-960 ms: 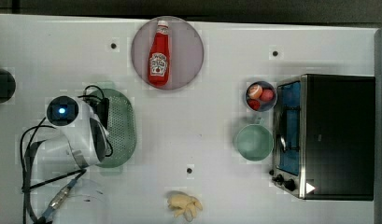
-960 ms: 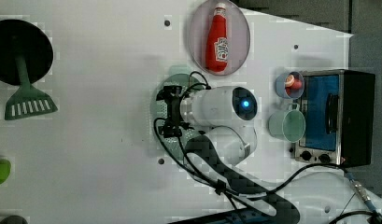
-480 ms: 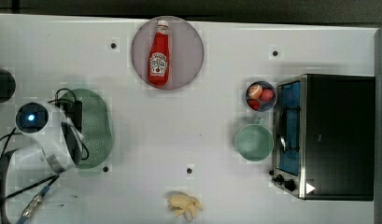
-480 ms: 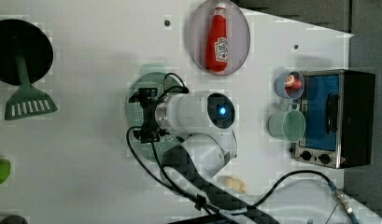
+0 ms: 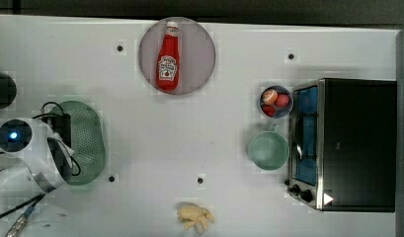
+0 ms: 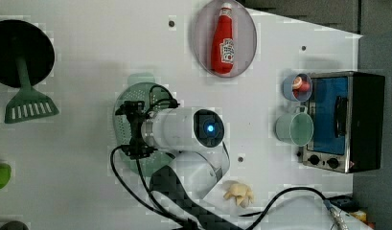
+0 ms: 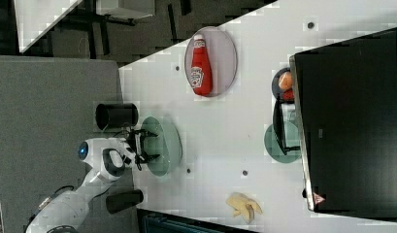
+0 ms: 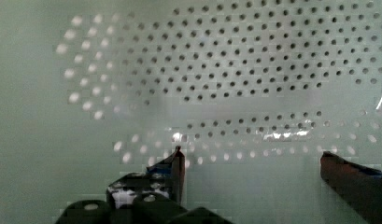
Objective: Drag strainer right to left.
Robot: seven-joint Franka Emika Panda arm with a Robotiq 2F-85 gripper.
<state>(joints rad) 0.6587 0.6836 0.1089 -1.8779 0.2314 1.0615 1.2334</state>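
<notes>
The strainer (image 5: pixel 88 140) lies near the top view's left table edge, drag apparently complete; the gripper (image 8: pixel 251 161) stands released inside it

A robot test bench in a lab, set up like a play kitchen. A white table (image 5: pixel 239 123) with small dark bolt holes carries kitchen props: a toaster oven (image 5: pixel 345 143) at 3 o'clock in the top view, a ketchup bottle (image 5: pixel 167 59) on a round plate (image 5: pixel 202 54) at 12, a cup (image 5: pixel 267 150) beside the oven, and what looks like a peeled banana (image 5: pixel 195 217) at 6. Cables (image 6: pixel 136 191) trail from the white robot arm (image 6: pixel 184 129), and grey floor (image 7: pixel 50 107) surrounds the table.
</notes>
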